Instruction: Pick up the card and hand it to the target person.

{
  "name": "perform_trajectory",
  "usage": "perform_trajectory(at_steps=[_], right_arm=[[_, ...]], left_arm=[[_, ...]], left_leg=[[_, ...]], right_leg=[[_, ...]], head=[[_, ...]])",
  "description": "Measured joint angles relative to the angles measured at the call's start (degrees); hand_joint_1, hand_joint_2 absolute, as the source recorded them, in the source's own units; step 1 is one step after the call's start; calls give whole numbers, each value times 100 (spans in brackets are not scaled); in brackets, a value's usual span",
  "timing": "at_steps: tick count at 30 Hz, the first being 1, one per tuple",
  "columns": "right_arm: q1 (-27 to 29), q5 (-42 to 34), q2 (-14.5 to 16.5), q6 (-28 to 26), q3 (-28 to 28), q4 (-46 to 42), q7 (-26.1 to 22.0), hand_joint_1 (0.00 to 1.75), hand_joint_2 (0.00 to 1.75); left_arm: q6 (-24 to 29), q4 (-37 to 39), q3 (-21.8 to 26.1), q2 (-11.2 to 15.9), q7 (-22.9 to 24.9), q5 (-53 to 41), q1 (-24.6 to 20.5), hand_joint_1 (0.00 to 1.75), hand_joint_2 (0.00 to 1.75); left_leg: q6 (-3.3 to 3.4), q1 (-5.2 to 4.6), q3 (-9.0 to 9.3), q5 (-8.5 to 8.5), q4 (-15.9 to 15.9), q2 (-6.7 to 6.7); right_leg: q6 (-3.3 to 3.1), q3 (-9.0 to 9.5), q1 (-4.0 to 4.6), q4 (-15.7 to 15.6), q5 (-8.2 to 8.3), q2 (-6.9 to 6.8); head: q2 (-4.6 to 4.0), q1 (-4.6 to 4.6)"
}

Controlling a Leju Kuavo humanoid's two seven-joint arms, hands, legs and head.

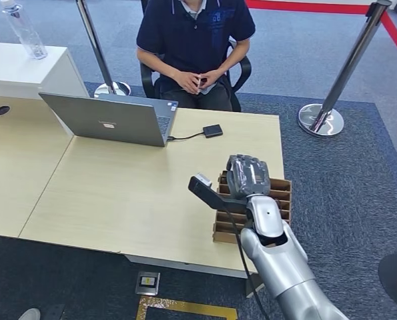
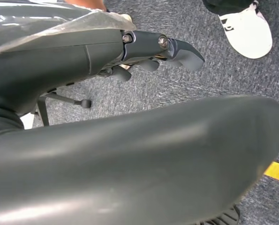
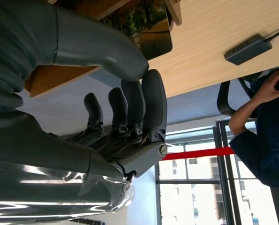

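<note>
Our right hand (image 1: 247, 177) hovers over the slotted cardboard holder (image 1: 283, 200), fingers curled, grasping nothing we can see; the card (image 3: 145, 23) lies just beyond its thumb.

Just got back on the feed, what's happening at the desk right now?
The robot's right hand is over the brown cardboard slotted holder at the light wooden table's near right corner, reaching for a picture-printed card standing in it. The card is not yet lifted. The seated person in a dark blue polo shirt waits across the table, hands together.
</note>
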Motion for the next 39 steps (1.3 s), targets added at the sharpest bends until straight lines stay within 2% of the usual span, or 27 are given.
perform_trajectory(at_steps=[7, 12, 23, 32, 33, 37, 39], right_arm=[[2, -9, -13, 1, -33, 40, -25, 88, 175], [-4, -36, -13, -19, -44, 124, -23, 82, 175], [-89, -104, -28, -17, -94, 339, -80, 82, 175], [-124, -142, 7, -27, -124, 504, -52, 92, 175], [-124, -141, 15, -28, -124, 516, -49, 95, 175], [-126, -140, 33, -27, -125, 533, -43, 128, 175], [-127, -138, 33, -39, -127, 539, -43, 131, 175]], left_arm=[[11, 4, 0, 0, 16, 0, -1, 0, 0], [16, 7, 0, 0, 30, -2, -1, 0, 0], [-15, 7, 0, 0, 30, -14, -1, 0, 0], [-35, 7, 0, 0, 32, -21, -2, 0, 0], [-35, 7, 0, 0, 32, -17, -2, 0, 0], [-17, 8, 0, 0, 32, -7, -2, 0, 0], [0, 9, 0, 0, 32, -7, -2, 0, 0]], left_leg=[[0, 0, 0, 0, 0, 0], [0, 0, 0, 0, 0, 0], [0, 0, 0, 0, 0, 0], [0, 0, 0, 0, 0, 0], [0, 0, 0, 0, 0, 0], [0, 0, 0, 0, 0, 0], [0, 0, 0, 0, 0, 0]], right_leg=[[0, 0, 0, 0, 0, 0], [0, 0, 0, 0, 0, 0], [0, 0, 0, 0, 0, 0], [0, 0, 0, 0, 0, 0], [0, 0, 0, 0, 0, 0], [0, 0, 0, 0, 0, 0], [0, 0, 0, 0, 0, 0]], head=[[0, 1], [0, 0], [0, 0], [0, 1], [0, 1], [0, 1], [0, 0]])
